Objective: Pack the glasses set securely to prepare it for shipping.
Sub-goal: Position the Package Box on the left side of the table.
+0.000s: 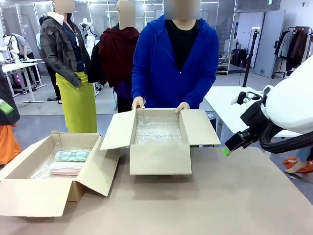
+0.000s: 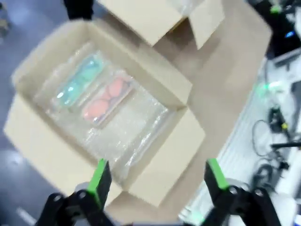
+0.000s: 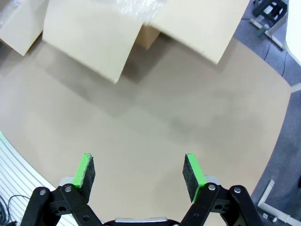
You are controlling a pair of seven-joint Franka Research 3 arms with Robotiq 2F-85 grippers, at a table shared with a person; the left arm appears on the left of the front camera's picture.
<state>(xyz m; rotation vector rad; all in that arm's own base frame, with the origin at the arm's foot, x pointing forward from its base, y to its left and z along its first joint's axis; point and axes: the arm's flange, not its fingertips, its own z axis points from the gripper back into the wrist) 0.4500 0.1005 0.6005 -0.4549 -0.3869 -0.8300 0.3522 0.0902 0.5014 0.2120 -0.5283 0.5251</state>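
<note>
The glasses set lies in the left cardboard box [image 1: 29, 193] on bubble wrap: a clear case with mint-green glasses [image 1: 72, 155] and a clear case with pink glasses [image 1: 66, 168] side by side. In the left wrist view the mint-green case [image 2: 77, 84] and the pink case [image 2: 106, 101] lie well below my left gripper [image 2: 157, 181], which hangs open and empty above the box's near wall [image 2: 160, 165]. My right gripper [image 1: 227, 150] hovers at the right, above the table. Its wrist view shows the right gripper [image 3: 139, 172] open, with nothing between the pads.
A second open box [image 1: 160, 159] lined with bubble wrap is held up at the table's far side, and a person in a blue hoodie holds its far flaps with both hands [image 1: 138, 103]. Its flaps [image 3: 89, 33] show in the right wrist view. Bare brown tabletop [image 1: 234, 196] spreads at the front right.
</note>
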